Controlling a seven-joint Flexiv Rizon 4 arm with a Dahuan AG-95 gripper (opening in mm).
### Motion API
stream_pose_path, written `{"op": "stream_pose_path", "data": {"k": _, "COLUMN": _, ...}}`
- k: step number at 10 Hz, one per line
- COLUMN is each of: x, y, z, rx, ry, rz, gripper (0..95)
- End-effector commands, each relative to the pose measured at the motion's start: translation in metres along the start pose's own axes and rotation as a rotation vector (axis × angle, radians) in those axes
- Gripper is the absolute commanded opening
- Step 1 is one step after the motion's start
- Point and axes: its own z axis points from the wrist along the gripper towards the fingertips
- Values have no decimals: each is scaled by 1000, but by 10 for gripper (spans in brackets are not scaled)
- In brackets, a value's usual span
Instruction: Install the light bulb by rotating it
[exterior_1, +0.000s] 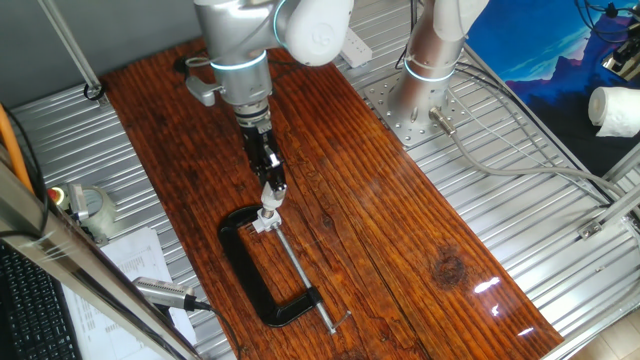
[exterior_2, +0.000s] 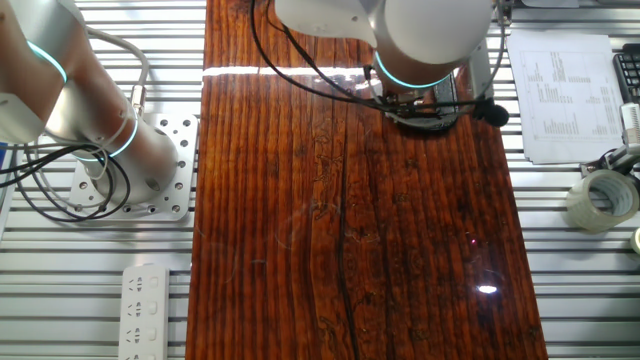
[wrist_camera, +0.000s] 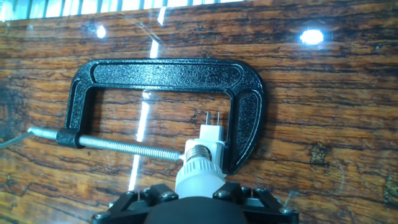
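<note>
We saw the small whitish light bulb with a rounded pale head and a silvery screw base (wrist_camera: 198, 167) at the bottom centre of the hand view, its threaded base pointing away from the camera into a small white socket block (wrist_camera: 210, 147). Two thin metal pins stuck out of the far end of that block. The block sat between the threaded steel screw and the fixed jaw of a big black cast-iron C-clamp (wrist_camera: 165, 74), which lay flat on the dark reddish-brown wooden table (wrist_camera: 323, 99).

The black end effector (wrist_camera: 198, 200) closed narrowly around the bulb's pale head; only its lower housing with screws showed in the hand view, and its fingertips were hidden by the bulb.

In one fixed view the end effector (exterior_1: 270, 198) pointed steeply down onto the bulb (exterior_1: 268, 214), just above the open mouth of the clamp (exterior_1: 262, 290). In the other fixed view the arm's large grey housing covered most of the end effector, bulb and clamp.
</note>
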Motion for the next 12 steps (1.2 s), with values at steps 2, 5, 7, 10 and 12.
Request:
{"op": "stream_pose_path", "data": {"k": 2, "x": 0, "y": -4, "z": 2, "rx": 0, "ry": -5, "rz": 1, "gripper": 570}}
{"op": "stream_pose_path", "data": {"k": 5, "x": 0, "y": -5, "z": 2, "rx": -8, "ry": -7, "rz": 8, "gripper": 570}}
{"op": "stream_pose_path", "data": {"k": 7, "x": 0, "y": -6, "z": 2, "rx": -36, "ry": -10, "rz": 37, "gripper": 570}}
{"op": "stream_pose_path", "data": {"k": 10, "x": 2, "y": -8, "z": 2, "rx": -47, "ry": -12, "rz": 44, "gripper": 570}}
{"op": "stream_pose_path", "data": {"k": 12, "x": 2, "y": -8, "z": 2, "rx": -49, "ry": -12, "rz": 46, "gripper": 570}}
